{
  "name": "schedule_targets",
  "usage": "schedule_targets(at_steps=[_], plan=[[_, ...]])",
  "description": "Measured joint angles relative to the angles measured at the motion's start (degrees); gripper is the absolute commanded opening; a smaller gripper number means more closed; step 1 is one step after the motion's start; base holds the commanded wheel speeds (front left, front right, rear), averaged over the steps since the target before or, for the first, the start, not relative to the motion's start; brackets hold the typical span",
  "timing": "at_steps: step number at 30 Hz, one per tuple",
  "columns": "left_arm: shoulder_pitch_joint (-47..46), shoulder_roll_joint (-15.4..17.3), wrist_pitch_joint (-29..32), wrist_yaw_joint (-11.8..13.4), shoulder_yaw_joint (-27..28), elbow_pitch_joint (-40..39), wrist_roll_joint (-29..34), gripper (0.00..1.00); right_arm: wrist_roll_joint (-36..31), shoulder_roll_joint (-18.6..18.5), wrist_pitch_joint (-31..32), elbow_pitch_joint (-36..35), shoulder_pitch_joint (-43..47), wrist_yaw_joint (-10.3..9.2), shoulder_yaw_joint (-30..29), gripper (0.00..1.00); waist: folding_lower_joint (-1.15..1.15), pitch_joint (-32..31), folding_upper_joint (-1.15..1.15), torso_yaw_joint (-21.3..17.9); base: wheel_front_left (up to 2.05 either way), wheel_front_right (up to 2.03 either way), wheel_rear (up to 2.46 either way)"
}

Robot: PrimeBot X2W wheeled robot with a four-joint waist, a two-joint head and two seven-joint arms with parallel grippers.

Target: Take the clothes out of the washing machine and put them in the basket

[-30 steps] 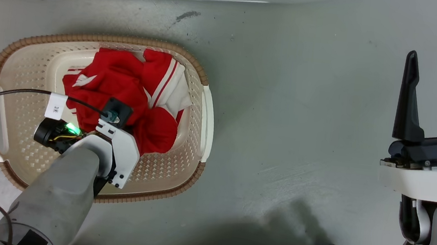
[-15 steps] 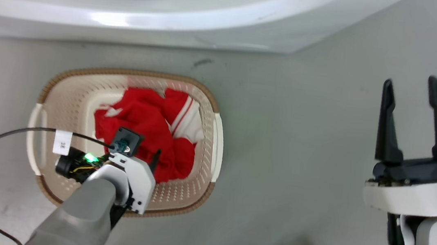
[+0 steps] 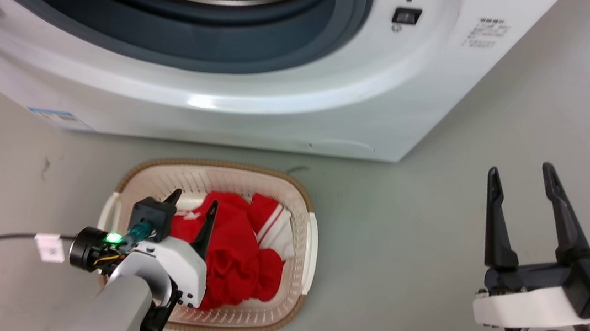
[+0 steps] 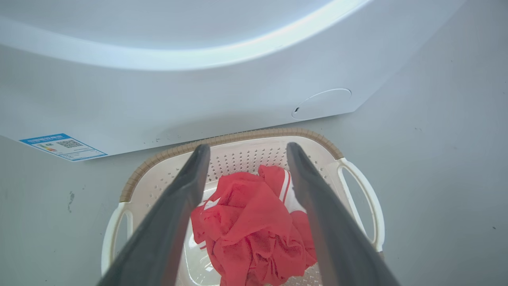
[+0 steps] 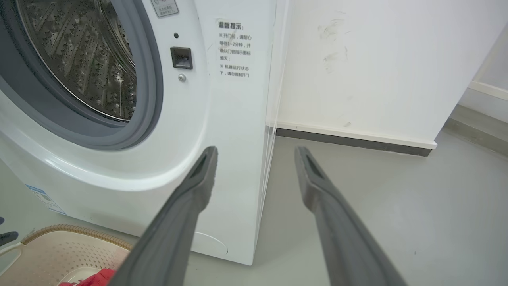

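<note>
The clothes (image 3: pixel 235 253) lie heaped in the basket (image 3: pixel 217 167) by the washing machine (image 3: pixel 281 94). The left end effector (image 3: pixel 194 198) hovers open above them; the right end effector (image 3: pixel 520 170) stands open, well apart.

Grey floor (image 3: pixel 404 228) beneath cream basket (image 3: pixel 204 180) and white washing machine (image 3: pixel 278 113)

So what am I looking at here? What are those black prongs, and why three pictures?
It is a two-armed robot on wheels. One picture comes from a camera on its head, looking down; the other two come from cameras on its wrists. The prongs are its left gripper and right gripper, both open and holding nothing. On the floor before the washing machine stands a basket with red clothes in it.
</note>
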Motion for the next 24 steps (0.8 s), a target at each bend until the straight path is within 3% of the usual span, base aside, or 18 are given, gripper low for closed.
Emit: schedule_targets(at_steps=[9, 24], plan=[[10.48, -1.82, 0.00, 2.21, 10.88, -14.97, 5.22, 1.00, 0.01, -0.01, -0.01, 0.47, 3.61, 0.00, 0.46, 1.00, 0.00, -7.96, 0.00, 1.85, 0.00, 0.00, 0.00], [24.20, -8.14, 0.00, 2.80, 25.41, -33.66, 15.34, 1.00, 1.65, 0.00, -0.01, -1.20, 8.63, 0.00, 0.20, 1.00, 0.00, -17.43, 0.00, 2.86, 0.00, 0.00, 0.00]])
